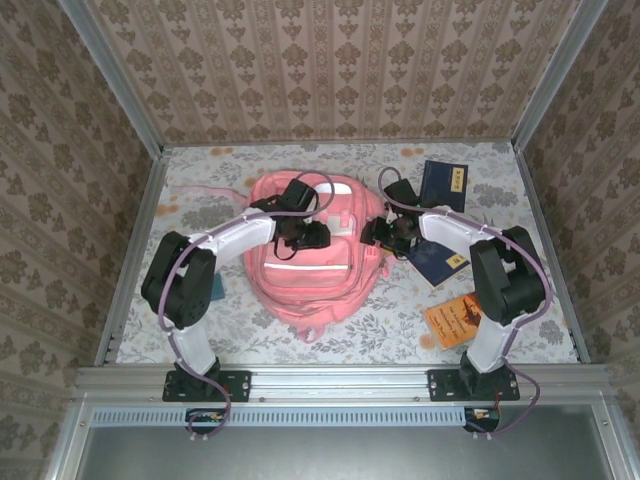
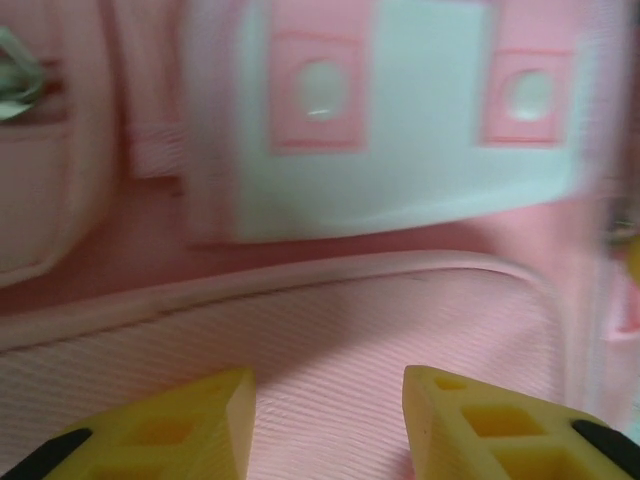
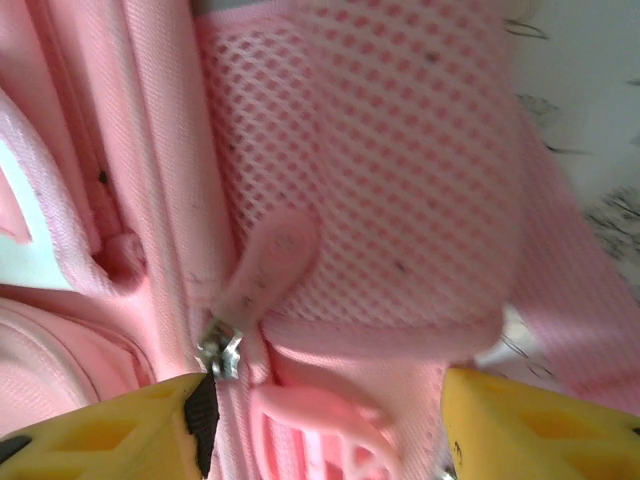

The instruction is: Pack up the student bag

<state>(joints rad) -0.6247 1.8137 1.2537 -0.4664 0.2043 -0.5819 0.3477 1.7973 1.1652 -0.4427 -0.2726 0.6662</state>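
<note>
Pink backpack (image 1: 310, 270) is lying flat in the middle of the flowery table (image 1: 200, 330), soft ribbed fabric with smooth pale patches. The left gripper (image 2: 330, 405) hangs over its front, yellow fingers apart with nothing between them. The right gripper (image 3: 325, 410) is spread too, right by a rubbery zipper tab (image 3: 268, 262) and the mesh side pocket (image 3: 400, 150).

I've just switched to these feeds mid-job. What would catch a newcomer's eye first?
The large pink fabric backpack lying mid-table, with both pincers over it: the left pincer open above its front, the right pincer open at a pink zip pull tab beside the mesh side pocket. Dark blue books and an orange book lie to its right.
</note>
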